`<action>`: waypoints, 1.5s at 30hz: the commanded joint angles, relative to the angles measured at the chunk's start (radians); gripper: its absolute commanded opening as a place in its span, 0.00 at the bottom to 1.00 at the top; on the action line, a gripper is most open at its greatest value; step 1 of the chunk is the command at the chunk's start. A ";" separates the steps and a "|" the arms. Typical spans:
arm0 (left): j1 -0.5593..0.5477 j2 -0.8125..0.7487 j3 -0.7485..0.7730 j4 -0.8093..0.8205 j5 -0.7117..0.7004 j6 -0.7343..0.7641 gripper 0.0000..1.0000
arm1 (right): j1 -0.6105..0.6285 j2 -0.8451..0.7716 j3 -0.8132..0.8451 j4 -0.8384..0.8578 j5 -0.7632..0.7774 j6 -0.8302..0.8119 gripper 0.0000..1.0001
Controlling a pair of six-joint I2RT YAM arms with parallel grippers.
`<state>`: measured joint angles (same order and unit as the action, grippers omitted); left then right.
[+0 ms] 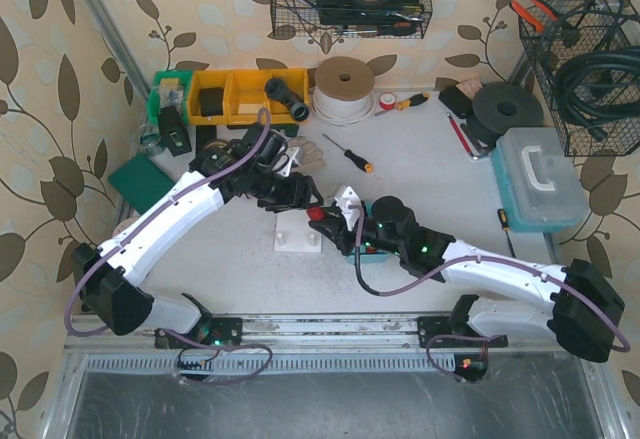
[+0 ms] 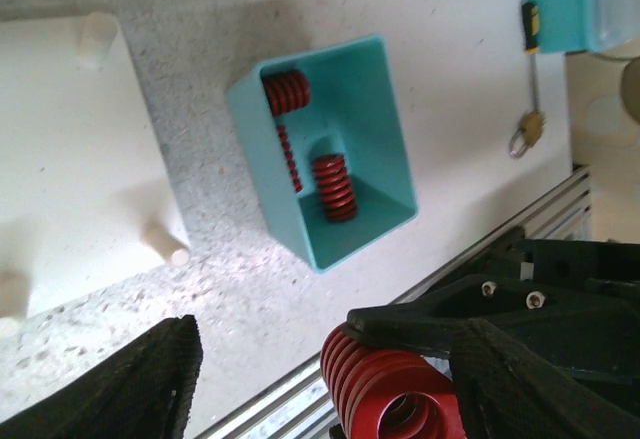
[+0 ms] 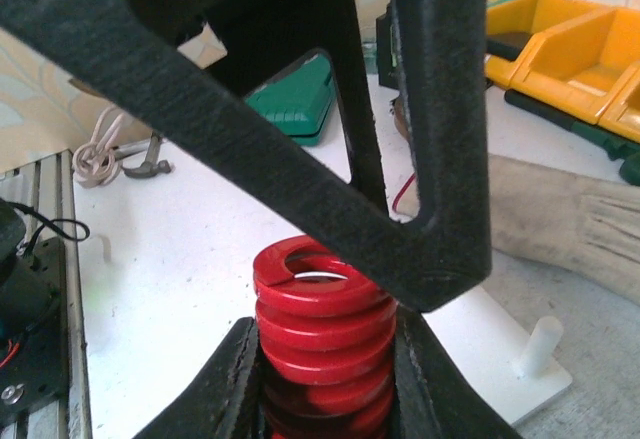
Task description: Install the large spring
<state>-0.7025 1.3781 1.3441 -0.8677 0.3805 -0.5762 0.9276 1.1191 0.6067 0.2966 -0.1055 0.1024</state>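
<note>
Right jaws clamp the large spring [image 3: 320, 321]

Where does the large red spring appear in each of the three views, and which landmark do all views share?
Top external: the spring is a small red spot near the centre of the picture.
Left wrist: the spring is at the bottom edge, right of centre, with its open end toward the camera.
Right wrist: the spring stands upright at bottom centre.
Shared landmark: the white plate with pegs.
</note>
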 commanded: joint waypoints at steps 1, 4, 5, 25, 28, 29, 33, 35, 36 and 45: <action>-0.014 0.015 0.069 -0.159 -0.037 0.065 0.70 | 0.012 0.014 0.019 0.045 -0.012 -0.021 0.00; -0.020 0.012 0.071 -0.154 -0.028 0.060 0.67 | 0.018 0.023 0.025 0.041 -0.008 -0.024 0.00; -0.024 0.010 0.068 -0.149 -0.026 0.055 0.67 | 0.020 0.027 0.028 0.039 -0.007 -0.025 0.00; -0.074 0.026 0.057 -0.137 -0.004 0.031 0.61 | 0.033 0.054 0.042 0.029 0.009 -0.033 0.00; -0.075 0.031 0.067 -0.137 -0.003 0.034 0.59 | 0.035 0.057 0.043 0.029 0.013 -0.033 0.00; -0.075 0.034 0.070 -0.137 -0.002 0.034 0.58 | 0.035 0.059 0.045 0.026 0.014 -0.033 0.00; -0.081 0.042 0.068 -0.137 0.005 0.035 0.55 | 0.034 0.062 0.047 0.023 0.017 -0.033 0.00; -0.083 0.042 0.064 -0.137 0.002 0.035 0.55 | 0.035 0.062 0.047 0.024 0.019 -0.033 0.00; -0.083 0.042 0.064 -0.137 0.001 0.035 0.54 | 0.035 0.062 0.047 0.024 0.018 -0.034 0.00; -0.090 0.044 0.058 -0.134 0.001 0.035 0.45 | 0.035 0.065 0.048 0.021 0.031 -0.030 0.00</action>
<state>-0.7811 1.4212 1.3834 -0.9966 0.3702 -0.5499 0.9554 1.1790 0.6117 0.2882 -0.0917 0.0811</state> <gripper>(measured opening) 0.475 0.243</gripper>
